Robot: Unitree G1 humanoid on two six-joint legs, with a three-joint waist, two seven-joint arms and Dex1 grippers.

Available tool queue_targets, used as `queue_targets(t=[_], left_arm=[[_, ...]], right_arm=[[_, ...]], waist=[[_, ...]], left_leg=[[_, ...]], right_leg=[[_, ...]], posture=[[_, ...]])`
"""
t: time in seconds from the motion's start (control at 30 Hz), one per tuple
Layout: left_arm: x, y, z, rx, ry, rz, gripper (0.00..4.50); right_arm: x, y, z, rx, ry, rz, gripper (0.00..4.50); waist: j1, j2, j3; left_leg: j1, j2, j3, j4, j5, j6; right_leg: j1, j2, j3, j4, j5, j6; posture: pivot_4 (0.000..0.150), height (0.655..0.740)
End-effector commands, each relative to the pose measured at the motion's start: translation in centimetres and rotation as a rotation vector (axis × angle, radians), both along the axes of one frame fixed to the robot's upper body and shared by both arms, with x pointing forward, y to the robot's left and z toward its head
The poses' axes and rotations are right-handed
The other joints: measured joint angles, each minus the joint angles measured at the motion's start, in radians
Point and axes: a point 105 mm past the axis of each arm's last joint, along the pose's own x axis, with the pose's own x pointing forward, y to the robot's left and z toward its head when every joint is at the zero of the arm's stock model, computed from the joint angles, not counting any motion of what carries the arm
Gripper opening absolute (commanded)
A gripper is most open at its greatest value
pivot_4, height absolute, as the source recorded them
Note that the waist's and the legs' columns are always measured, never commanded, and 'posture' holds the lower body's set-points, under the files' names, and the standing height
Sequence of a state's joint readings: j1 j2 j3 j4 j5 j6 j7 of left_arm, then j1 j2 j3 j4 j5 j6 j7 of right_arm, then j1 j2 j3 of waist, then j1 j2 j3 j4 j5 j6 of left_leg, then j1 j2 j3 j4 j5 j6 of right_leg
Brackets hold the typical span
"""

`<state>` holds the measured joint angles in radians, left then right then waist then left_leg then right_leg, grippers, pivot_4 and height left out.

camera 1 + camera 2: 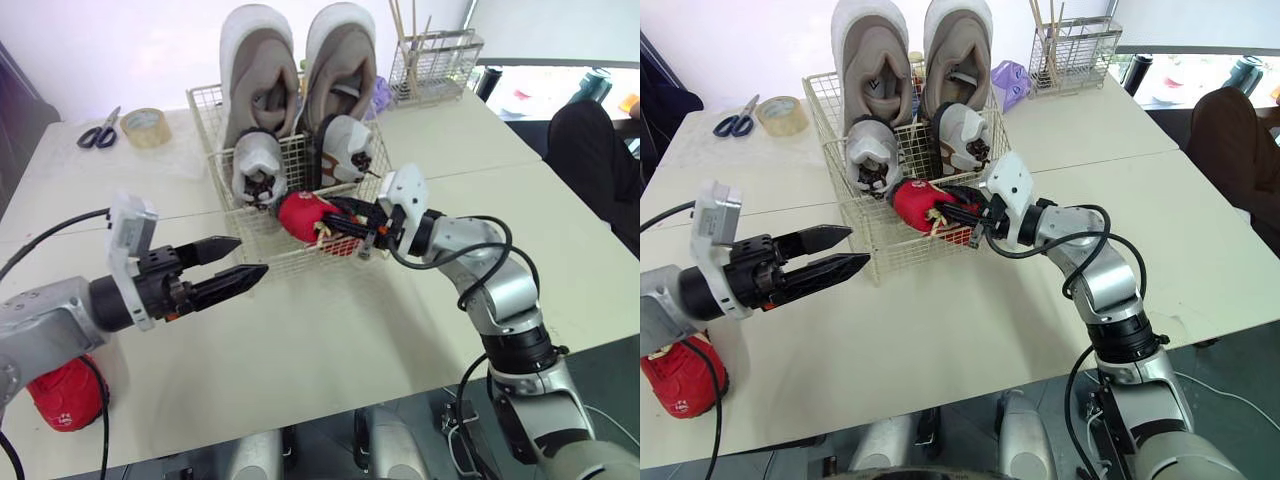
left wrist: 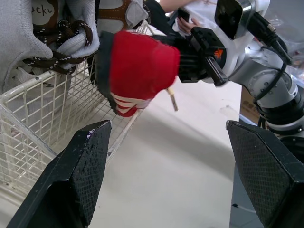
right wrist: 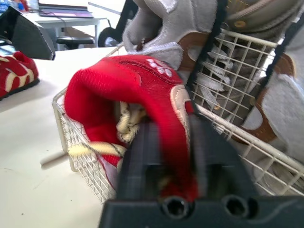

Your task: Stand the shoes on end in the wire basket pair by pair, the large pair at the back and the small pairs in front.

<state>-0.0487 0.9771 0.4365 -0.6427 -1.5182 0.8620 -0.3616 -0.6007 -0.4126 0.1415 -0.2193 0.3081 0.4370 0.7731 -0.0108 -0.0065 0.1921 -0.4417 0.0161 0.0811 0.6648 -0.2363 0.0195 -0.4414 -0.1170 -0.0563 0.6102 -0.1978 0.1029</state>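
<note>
A white wire basket (image 1: 262, 238) on the table holds a large grey pair (image 1: 300, 70) upright at the back and a small white-and-brown pair (image 1: 300, 160) in front of it. My right gripper (image 1: 340, 222) is shut on a small red shoe (image 1: 303, 216), held over the basket's front rim. The other red shoe (image 1: 62, 392) lies at the table's near left corner. My left gripper (image 1: 240, 262) hovers open and empty above the table, just left of the basket's front.
Scissors (image 1: 98, 132) and a tape roll (image 1: 146, 127) lie at the back left. A wire rack with sticks (image 1: 432, 62) stands behind the basket on the right. A person's dark sleeve (image 1: 590, 140) shows at the far right.
</note>
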Motion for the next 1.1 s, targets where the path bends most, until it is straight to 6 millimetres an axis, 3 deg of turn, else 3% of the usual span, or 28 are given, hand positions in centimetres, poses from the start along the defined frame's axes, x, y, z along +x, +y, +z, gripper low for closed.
queue_targets(t=[0.03,0.2,0.47,0.6,1.07,1.1], left_arm=[[0.1,0.0,0.5,-0.011,-0.036,0.007,4.02],[0.1,0.2,0.4,-0.024,-0.041,0.032,4.02],[0.9,-0.4,-0.1,-0.040,-0.035,0.003,4.02],[1.3,-0.6,-0.1,-0.045,-0.034,-0.011,4.02],[2.4,-1.6,-0.7,-0.058,-0.025,-0.048,4.02],[2.5,-1.6,-0.7,-0.058,-0.025,-0.049,4.02]], right_arm=[[-0.6,0.1,1.0,0.016,-0.033,-0.019,0.04],[-0.9,-1.2,2.6,0.097,-0.027,-0.205,0.04],[-0.6,-3.2,3.2,0.194,-0.013,-0.399,0.04],[-1.4,-3.8,2.1,0.328,0.146,-0.478,0.04],[-3.0,-4.5,0.3,0.295,0.196,-0.567,0.04],[-2.8,-4.7,0.2,0.289,0.198,-0.577,0.40]], waist=[[-0.001,0.000,0.000],[0.003,0.000,0.000],[0.025,0.000,0.000],[0.026,0.000,0.000],[0.025,-0.001,-0.001],[0.024,-0.001,-0.001]], left_leg=[[0.000,0.000,0.000,0.000,0.000,0.000],[0.000,0.000,-0.001,0.000,0.000,0.000],[-0.001,0.000,-0.001,0.000,0.000,0.000],[-0.001,0.000,-0.001,0.000,0.000,0.000],[-0.001,0.000,-0.001,0.000,0.000,0.000],[-0.001,0.000,-0.001,0.000,0.000,0.000]], right_leg=[[0.000,0.000,0.000,0.000,0.000,0.000],[-0.001,0.000,0.000,0.001,0.000,0.000],[0.000,0.000,0.000,0.000,0.000,0.000],[0.000,0.000,-0.001,0.000,0.000,0.000],[0.000,0.000,-0.002,0.000,0.000,0.000],[0.001,0.000,-0.002,-0.001,0.000,0.000]], posture=[[0.150,0.7400],[0.150,0.7400],[0.150,0.7400],[0.150,0.7400],[0.150,0.7400],[0.150,0.7400]])
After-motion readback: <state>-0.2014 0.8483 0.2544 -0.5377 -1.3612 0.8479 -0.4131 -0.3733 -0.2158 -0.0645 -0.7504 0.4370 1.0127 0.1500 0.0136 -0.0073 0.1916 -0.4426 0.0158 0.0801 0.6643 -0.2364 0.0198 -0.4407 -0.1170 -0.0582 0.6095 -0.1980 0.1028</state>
